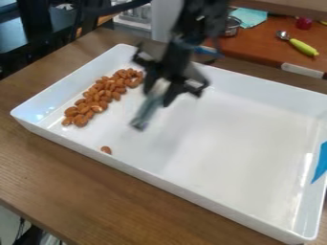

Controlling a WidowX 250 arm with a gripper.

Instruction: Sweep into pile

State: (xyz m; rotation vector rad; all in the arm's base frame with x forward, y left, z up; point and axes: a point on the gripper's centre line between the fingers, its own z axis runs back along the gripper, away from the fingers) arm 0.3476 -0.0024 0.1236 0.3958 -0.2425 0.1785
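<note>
Brown almonds (97, 97) seem mostly gathered; the tool (159, 94), closed on a grey scraper (146, 113), should catch that stray almond (106, 150) next.

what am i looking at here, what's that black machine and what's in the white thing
This single picture comes from a fixed camera looking down at a slant. The black machine entering from the top is a robot arm. Its hand holds a slim greyish tool, probably for sweeping. Below is a white tray on a wooden table. Brown nuts lie in a band towards the tray's left end, and one loose nut sits apart by the near wall.
</note>
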